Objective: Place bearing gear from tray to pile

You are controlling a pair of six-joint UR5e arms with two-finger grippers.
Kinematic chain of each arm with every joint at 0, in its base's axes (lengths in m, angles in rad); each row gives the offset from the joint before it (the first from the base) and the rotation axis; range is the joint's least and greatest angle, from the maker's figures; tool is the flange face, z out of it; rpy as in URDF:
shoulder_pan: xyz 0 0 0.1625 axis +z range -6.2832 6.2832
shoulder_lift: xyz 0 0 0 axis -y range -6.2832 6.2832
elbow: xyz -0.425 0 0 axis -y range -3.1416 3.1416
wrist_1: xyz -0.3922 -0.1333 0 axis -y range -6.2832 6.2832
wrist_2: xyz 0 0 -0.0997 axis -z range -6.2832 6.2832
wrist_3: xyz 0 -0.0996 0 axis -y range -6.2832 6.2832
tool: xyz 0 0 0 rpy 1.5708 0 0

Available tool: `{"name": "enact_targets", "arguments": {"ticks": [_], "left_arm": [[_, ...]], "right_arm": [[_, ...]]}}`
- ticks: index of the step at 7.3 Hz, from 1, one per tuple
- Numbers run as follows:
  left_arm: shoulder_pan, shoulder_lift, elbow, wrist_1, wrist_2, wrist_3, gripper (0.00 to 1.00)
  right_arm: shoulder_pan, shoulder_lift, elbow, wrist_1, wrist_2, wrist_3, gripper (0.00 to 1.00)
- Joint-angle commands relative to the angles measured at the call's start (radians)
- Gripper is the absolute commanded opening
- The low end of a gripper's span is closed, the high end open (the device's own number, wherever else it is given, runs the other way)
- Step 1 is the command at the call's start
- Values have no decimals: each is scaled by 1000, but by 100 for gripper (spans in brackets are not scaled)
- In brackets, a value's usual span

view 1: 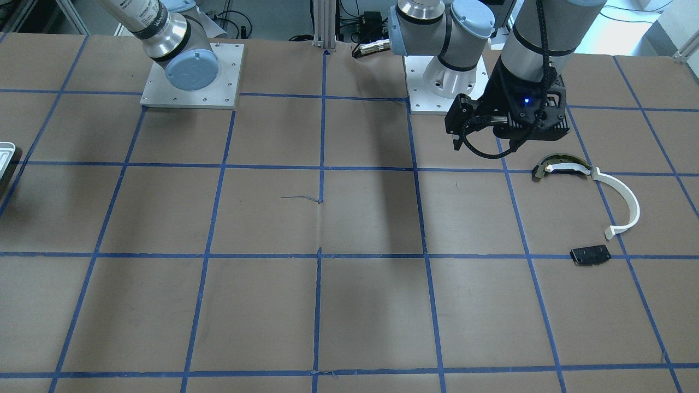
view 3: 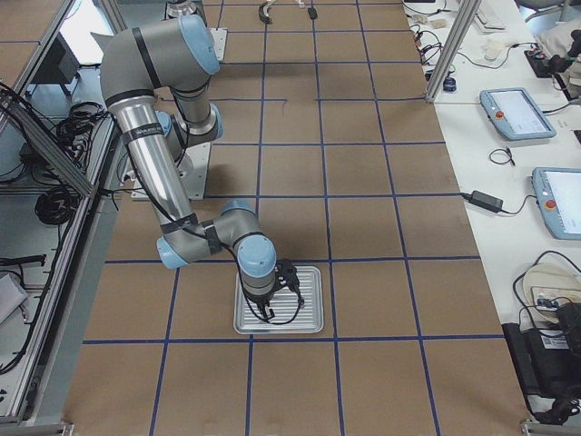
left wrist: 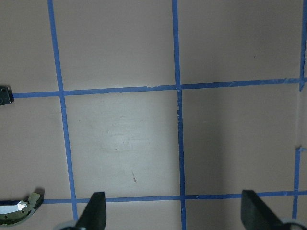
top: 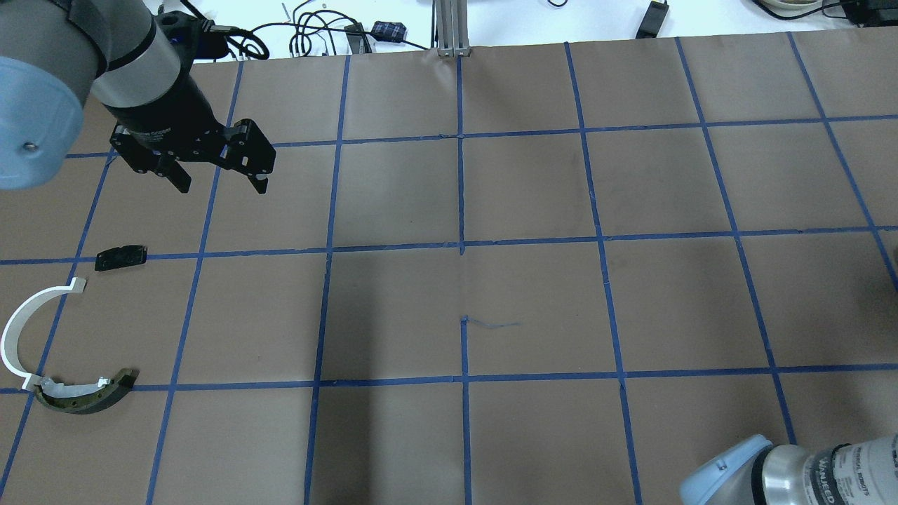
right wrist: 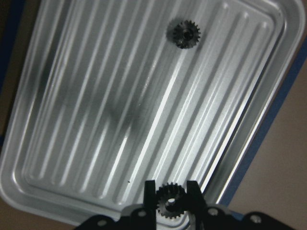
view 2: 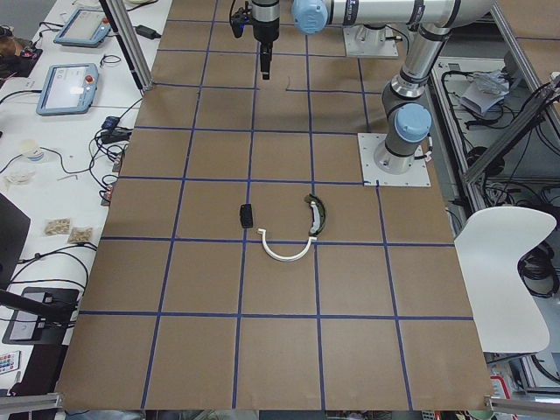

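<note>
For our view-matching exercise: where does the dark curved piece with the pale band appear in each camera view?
Exterior front-facing: dark curved piece, upper right.
Overhead exterior: bottom left.
Exterior left: centre.
Exterior right: top edge.
Left wrist-mounted: bottom-left corner.
Right wrist-mounted: not in it.
Shared landmark: small black plate, nearby.

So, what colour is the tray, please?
The tray is ribbed silver, clearest in the right wrist-mounted view.
</note>
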Motion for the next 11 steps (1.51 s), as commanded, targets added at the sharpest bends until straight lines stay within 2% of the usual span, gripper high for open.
{"name": "enact_targets", "arguments": {"ticks": [1,2,3,4,6,8,10,11], "left_arm": [[0,2,0,0,0,0,100],[0,2,0,0,0,0,100],[0,-2,0,0,0,0,100],[0,-3,0,0,0,0,100],[-2,0,0,0,-4,-3,100],[0,-3,0,0,-1,0,100],[-3,2,0,0,-4,-2,100],[1,2,3,5,-9,0,100]], "right_arm": [[115,-208,4,191,-15,36,7],[184,-324,-1,327,-12,130,8],[274,-404,-7,412,-12,298,8],[394,-455,-30,492,-12,499,9],[654,-473,-100,619,-7,879,10],[960,-424,-105,603,1,1311,10],[1210,-285,-105,444,2,1703,10],[1311,-205,-105,317,7,1825,11]]}}
